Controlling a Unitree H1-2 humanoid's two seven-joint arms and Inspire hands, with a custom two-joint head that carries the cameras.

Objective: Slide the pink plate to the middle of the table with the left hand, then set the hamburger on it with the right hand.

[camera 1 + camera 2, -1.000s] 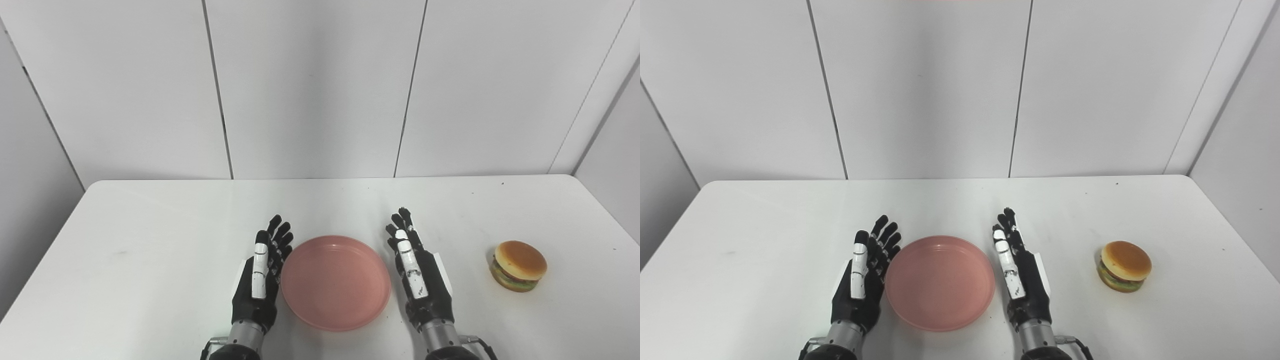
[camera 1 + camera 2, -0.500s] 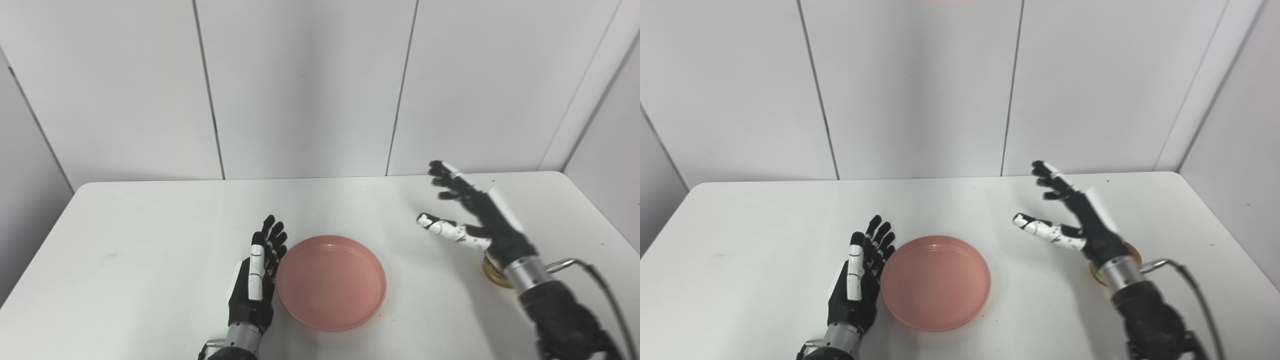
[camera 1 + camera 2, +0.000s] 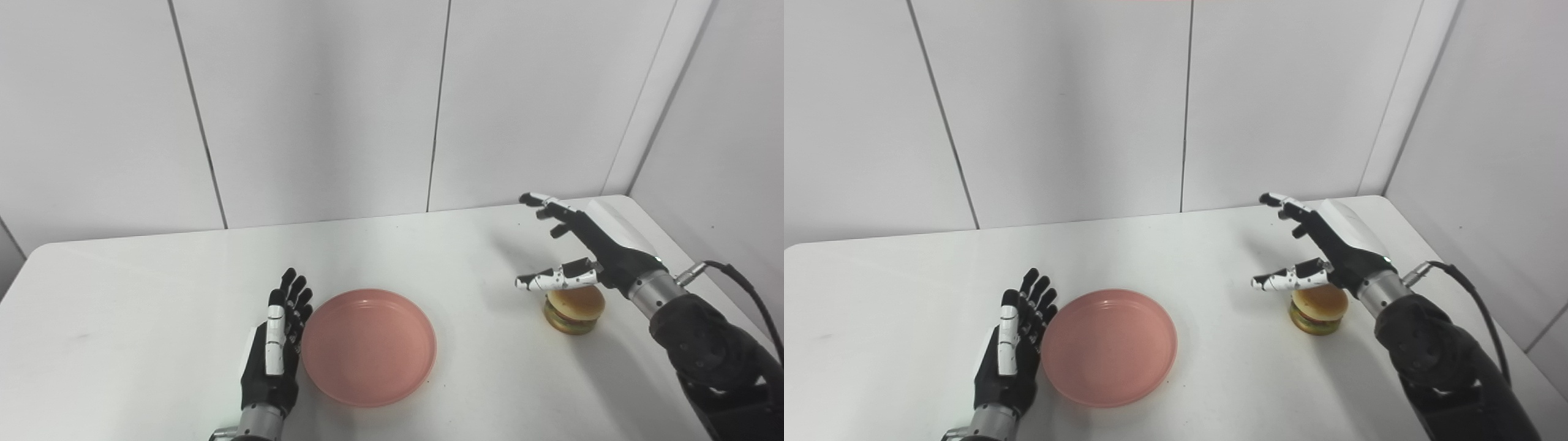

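Hamburger (image 3: 574, 310) sits on the white surface (image 3: 153, 294) out toward three o'clock from the pink plate (image 3: 369, 347), well apart from it, and directly beneath the right robot hand (image 3: 591, 251). That is the relation the coming move turns on: the right robot hand hovers above the bun with its fingers spread and its thumb stretched toward nine o'clock, holding nothing, so the hamburger lies straight down from its palm and a little toward six o'clock. The hamburger is round and squat, with no long axis to favour, so a grasp from above should suit it from any side. The right robot hand is by far the nearer; the left robot hand (image 3: 274, 352) lies open on its edge on the surface, its fingers pointing to twelve o'clock, just beside the plate's nine o'clock rim.

Against the frame one second back, the right robot hand has left its resting place by the plate's three o'clock rim and swung out over the hamburger, rising on the way. The camera has also turned rightward, so the whole scene has shifted left; the plate and the hamburger themselves seem not to have moved on the surface.
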